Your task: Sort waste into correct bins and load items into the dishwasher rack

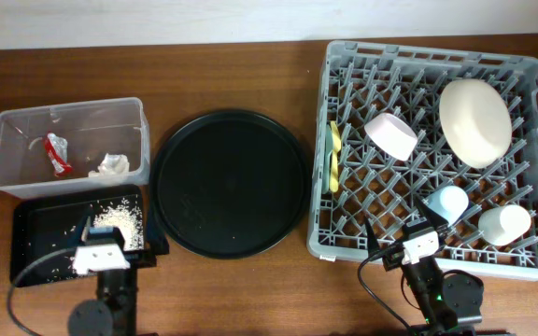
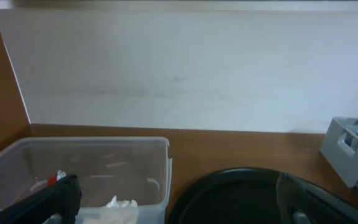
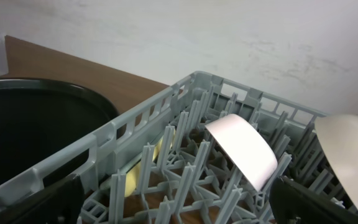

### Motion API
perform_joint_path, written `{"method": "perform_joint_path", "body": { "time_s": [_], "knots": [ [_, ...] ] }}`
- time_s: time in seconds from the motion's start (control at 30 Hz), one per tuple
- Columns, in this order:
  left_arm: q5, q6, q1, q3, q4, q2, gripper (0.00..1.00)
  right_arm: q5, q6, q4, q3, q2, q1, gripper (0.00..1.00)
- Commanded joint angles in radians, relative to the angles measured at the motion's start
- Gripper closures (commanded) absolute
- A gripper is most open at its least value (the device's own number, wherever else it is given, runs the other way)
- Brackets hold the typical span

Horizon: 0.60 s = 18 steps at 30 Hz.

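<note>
While the right arm waits at the near side and the left arm moves, the brown wooden table [image 1: 250, 75] holds everything. The big square grey plastic dishwasher rack [image 1: 432, 51] sits on the right. The large round black tray [image 1: 230, 183] lies in the middle, just beside the rack. On the left is the clear plastic box-shaped tub [image 1: 68, 107], and the shallow black rectangle tray [image 1: 35, 233] touches its near side.

Inside the rack, the large cream bowl-plate [image 1: 475, 121] leans at the back right. The left claw [image 2: 179, 202] hangs over the near edge of the shallow tray, wide open and holding nothing. The right claw [image 3: 179, 199] hangs over the rack's near edge, wide open and holding nothing too.

The small pinkish-white bowl [image 1: 391, 134] stands tilted on the rack's pegs. The light blue cup [image 1: 449, 201] and the white cup [image 1: 504, 224] sit near the front. The yellow spoon [image 1: 334, 137] lies along the rack's left wall.

The crumpled white tissue [image 1: 112, 165] and the small crinkled red wrapper [image 1: 57, 154] lie in the tub. The heap of loose white grains [image 1: 120, 220] lies in the shallow tray.
</note>
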Motion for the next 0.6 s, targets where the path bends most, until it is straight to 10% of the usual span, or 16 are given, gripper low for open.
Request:
{"method": "perform_joint_path", "body": {
  "time_s": [0.0,0.57],
  "knots": [
    [0.03,0.018,-0.009,-0.142,0.104,-0.052,0.01,-0.008,0.011,0.0,-0.009,-0.004,-0.008,0.02],
    [0.055,0.018,-0.023,-0.195,0.017,-0.051,0.01,-0.009,0.011,0.0,-0.009,-0.004,-0.008,0.02]
  ]
}}
